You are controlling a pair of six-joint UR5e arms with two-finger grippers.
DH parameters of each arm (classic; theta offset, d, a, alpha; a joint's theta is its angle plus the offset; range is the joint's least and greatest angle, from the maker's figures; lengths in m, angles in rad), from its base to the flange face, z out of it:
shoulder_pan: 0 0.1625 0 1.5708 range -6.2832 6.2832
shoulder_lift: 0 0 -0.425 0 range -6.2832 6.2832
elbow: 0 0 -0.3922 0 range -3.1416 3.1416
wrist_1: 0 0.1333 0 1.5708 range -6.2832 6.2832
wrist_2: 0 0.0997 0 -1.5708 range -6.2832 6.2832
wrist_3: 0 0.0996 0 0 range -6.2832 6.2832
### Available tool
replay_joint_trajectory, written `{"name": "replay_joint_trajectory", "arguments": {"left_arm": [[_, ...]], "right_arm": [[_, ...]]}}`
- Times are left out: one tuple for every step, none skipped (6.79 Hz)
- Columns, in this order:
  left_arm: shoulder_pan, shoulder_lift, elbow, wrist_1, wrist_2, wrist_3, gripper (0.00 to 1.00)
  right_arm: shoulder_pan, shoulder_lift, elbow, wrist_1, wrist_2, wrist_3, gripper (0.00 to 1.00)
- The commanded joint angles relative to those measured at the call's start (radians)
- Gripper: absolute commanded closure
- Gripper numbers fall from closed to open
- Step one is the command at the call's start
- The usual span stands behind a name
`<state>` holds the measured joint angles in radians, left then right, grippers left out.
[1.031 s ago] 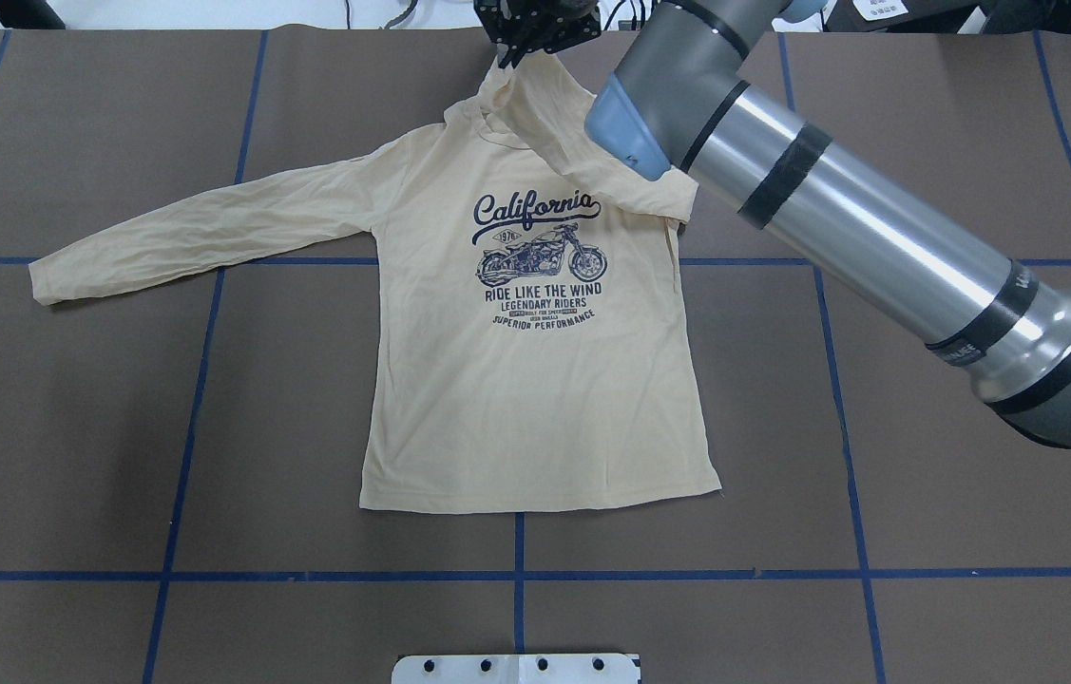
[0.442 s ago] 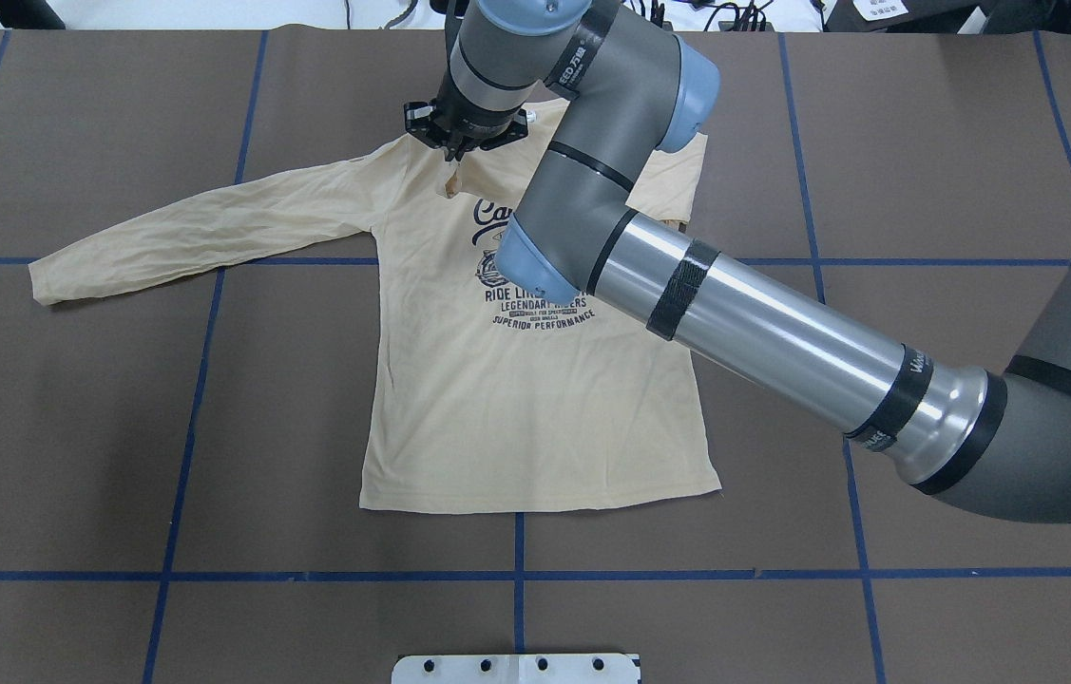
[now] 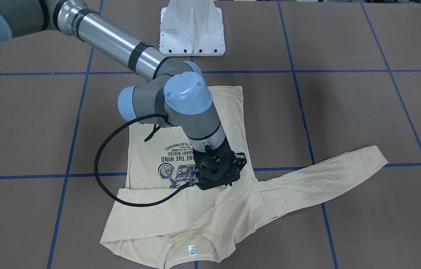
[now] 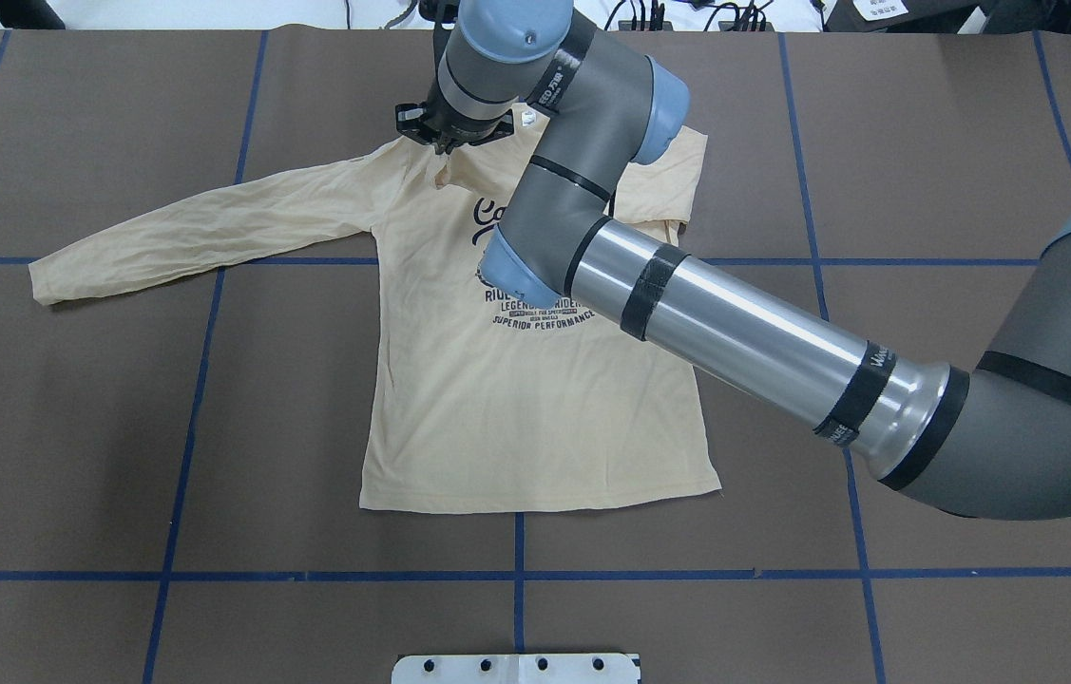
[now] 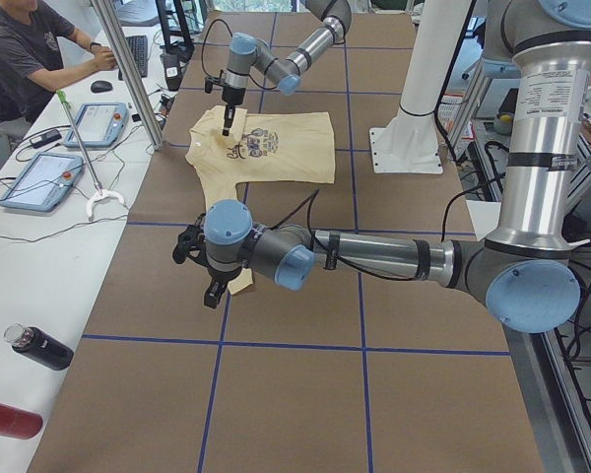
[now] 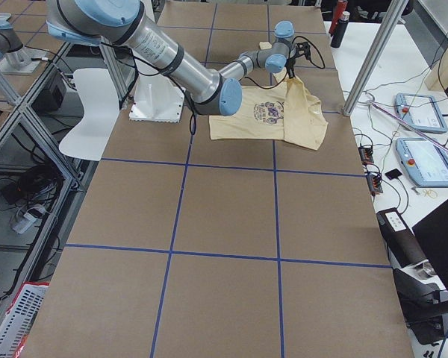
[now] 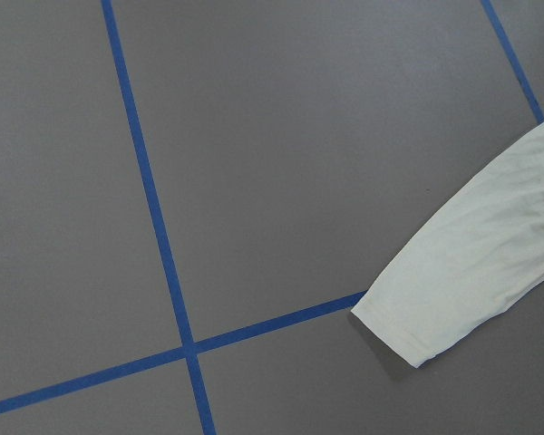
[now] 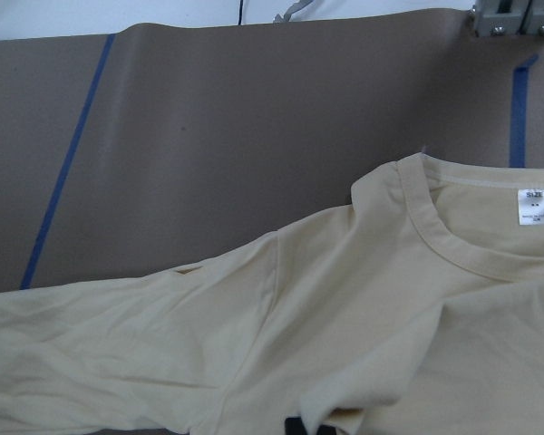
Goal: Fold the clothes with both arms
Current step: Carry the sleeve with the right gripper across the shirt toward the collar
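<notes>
The pale cream T-shirt (image 4: pixel 535 408) lies flat on the brown counter (image 4: pixel 69 427), print side up, its hem towards the robot's base and its collar at the far edge. The navy motorcycle print (image 3: pixel 175 164) is partly covered by the right arm, which reaches across the chest. The small white neck label (image 3: pixel 192 250) shows inside the collar.

The right sleeve (image 3: pixel 146 194) is folded in across the upper chest. The right claw (image 4: pixel 448 144) slants down at its end, just beside the collar. From overhead a small peak of cloth rises to the fingertips, so the claw looks clenched on the sleeve's cuff – the front view hides the fingertips behind the claw's own body.

The left sleeve (image 4: pixel 202 228) lies stretched out sideways over a blue tape line (image 4: pixel 193 408). Its cuff (image 7: pixel 435 317) rests flat on the counter, and the left claw (image 5: pixel 213 292) hangs well above it, off to one side. Only the side camera shows this claw – I cannot tell whether it is released or clenched
</notes>
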<state>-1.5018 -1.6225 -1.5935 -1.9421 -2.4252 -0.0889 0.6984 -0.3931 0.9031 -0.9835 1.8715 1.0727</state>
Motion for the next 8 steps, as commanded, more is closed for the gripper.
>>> {"name": "replay_joint_trajectory", "arguments": {"left_arm": [[0.000,-0.003,0.000,0.000,0.000,-0.002,0.00],[0.000,-0.003,-0.002,0.000,0.000,-0.002,0.00],[0.000,-0.003,-0.002,0.000,0.000,-0.003,0.00],[0.000,-0.013,-0.002,0.000,0.000,-0.026,0.00],[0.003,-0.026,-0.012,-0.004,0.008,-0.102,0.00],[0.021,-0.033,-0.017,-0.030,0.011,-0.186,0.00],[0.069,-0.033,-0.022,-0.081,0.087,-0.284,0.01],[0.136,-0.027,-0.029,-0.165,0.160,-0.436,0.01]], "right_arm": [[-0.019,0.095,-0.093,0.009,-0.086,0.021,0.06],[-0.028,0.103,-0.113,0.066,-0.116,0.029,0.01],[-0.031,0.102,-0.116,0.113,-0.121,0.109,0.01],[-0.031,0.102,-0.115,0.114,-0.124,0.156,0.01],[-0.022,0.096,-0.083,0.111,-0.117,0.200,0.01],[-0.004,0.074,-0.020,0.094,-0.089,0.235,0.01],[0.027,0.015,0.094,0.010,-0.030,0.245,0.01],[0.067,-0.080,0.228,-0.067,0.030,0.240,0.01]]}}
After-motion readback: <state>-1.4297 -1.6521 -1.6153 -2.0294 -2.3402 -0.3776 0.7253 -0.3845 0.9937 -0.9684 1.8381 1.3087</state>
